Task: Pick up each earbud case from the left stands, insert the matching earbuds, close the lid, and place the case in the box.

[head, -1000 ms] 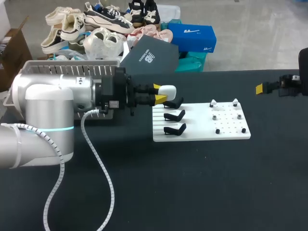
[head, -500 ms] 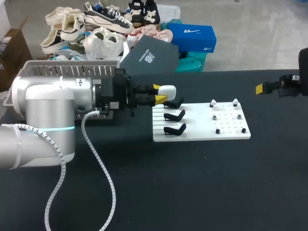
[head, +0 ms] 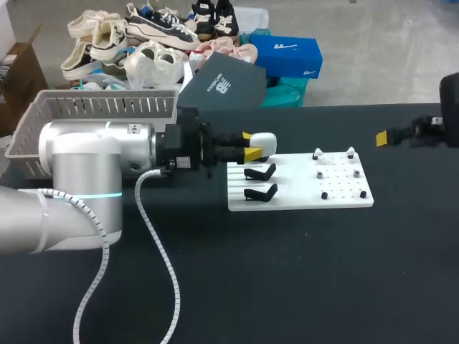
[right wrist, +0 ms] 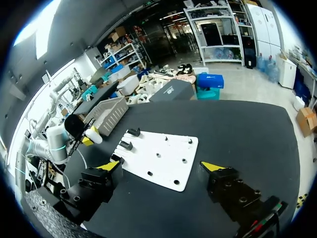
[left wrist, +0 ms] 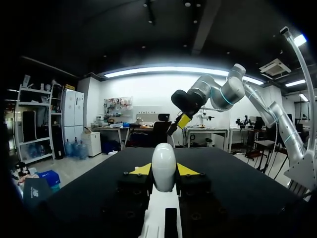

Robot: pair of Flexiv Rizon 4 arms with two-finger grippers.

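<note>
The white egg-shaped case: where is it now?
In the head view the case sits between the yellow tips of the left tool, at the far left corner of the white board, just behind two black stands.

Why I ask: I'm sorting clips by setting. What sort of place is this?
Probably a robotics test bench: a black table, a white board carrying black stands, and the left gripper holding an earbud case.

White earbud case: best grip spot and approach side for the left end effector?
Probably its two side walls, mid-body, coming in level from the left. The case is a smooth rounded shell; the left end effector pinches it so now.
</note>
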